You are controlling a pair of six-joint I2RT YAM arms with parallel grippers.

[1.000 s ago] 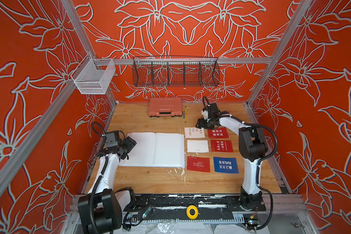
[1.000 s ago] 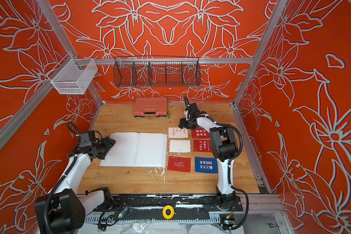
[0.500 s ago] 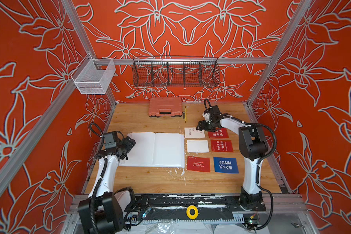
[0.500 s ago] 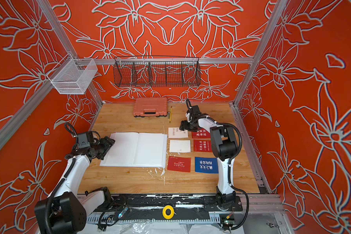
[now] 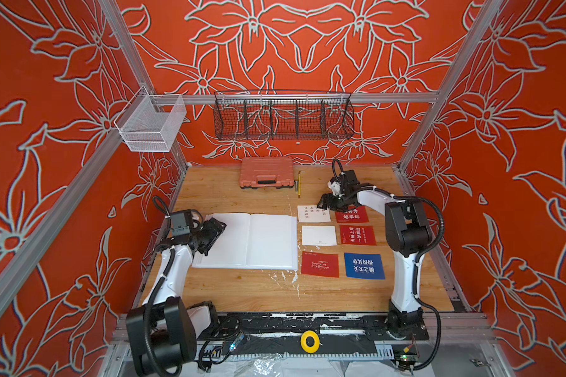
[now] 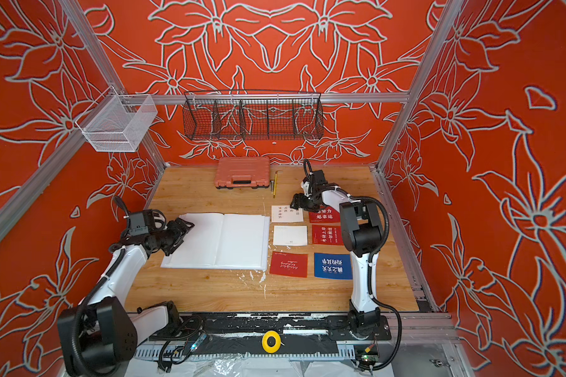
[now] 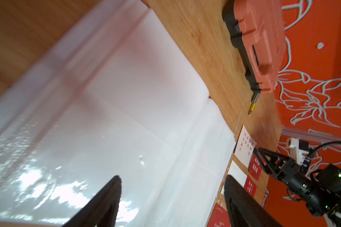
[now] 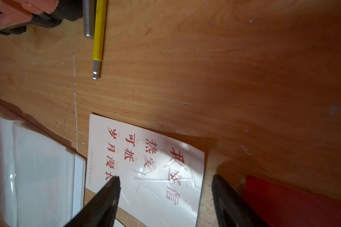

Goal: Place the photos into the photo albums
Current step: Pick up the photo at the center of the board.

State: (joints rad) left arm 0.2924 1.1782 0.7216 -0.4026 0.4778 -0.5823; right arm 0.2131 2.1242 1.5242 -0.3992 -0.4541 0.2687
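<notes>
Lightness, flex and slip are expected of the thin glossy white card with red characters; its edge is best pinched. The right gripper is spread wide over it, empty.

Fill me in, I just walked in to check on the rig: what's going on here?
Two robot arms are set to put photos into an album. The white album lies open on the table, and the left gripper hovers open over the page nearest it, holding nothing. The six photos lie flat beside the album, none visibly sleeved. The right gripper is open, low over the far white photo with red characters, one finger above it and one past its edge; no grip yet.
</notes>
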